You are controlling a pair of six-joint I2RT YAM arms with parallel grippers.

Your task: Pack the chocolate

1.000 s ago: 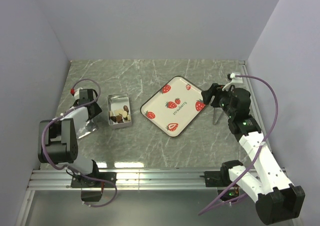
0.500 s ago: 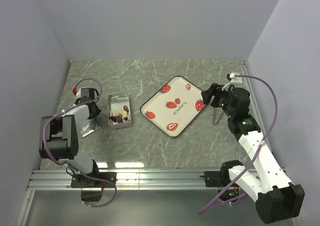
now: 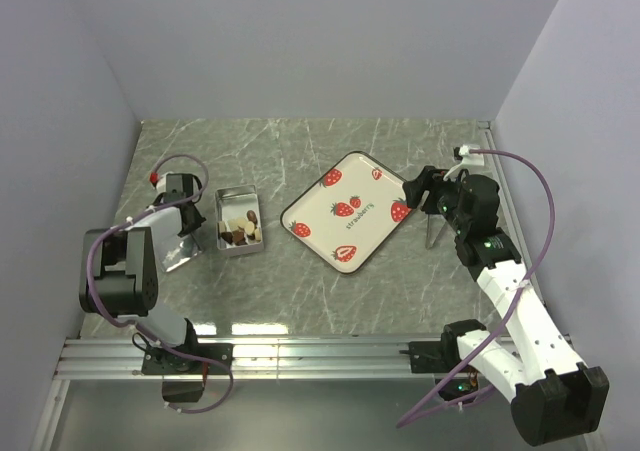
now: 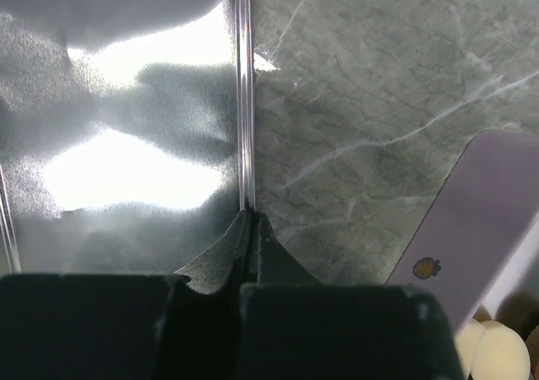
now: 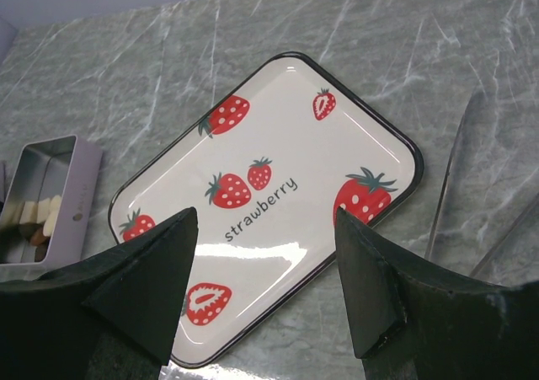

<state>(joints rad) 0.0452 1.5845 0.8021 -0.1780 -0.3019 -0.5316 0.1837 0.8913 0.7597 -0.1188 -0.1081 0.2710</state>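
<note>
The chocolate [image 3: 241, 229] lies inside the tin [image 4: 480, 220]. Just left of the tin, the left tool [image 4: 253, 231] looks pinched together on the lid [image 4: 126, 144] rim. Best to lift it level and square it over the tin. The right tool [image 5: 265, 224] hangs well right of the tin, spread apart and empty.

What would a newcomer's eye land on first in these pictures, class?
The white tray printed with red strawberries stands out mid-table, with the right gripper open near its right corner. To its left sits a small tin of chocolate. Left of the tin, the left gripper is shut on the rim of a shiny lid.
</note>
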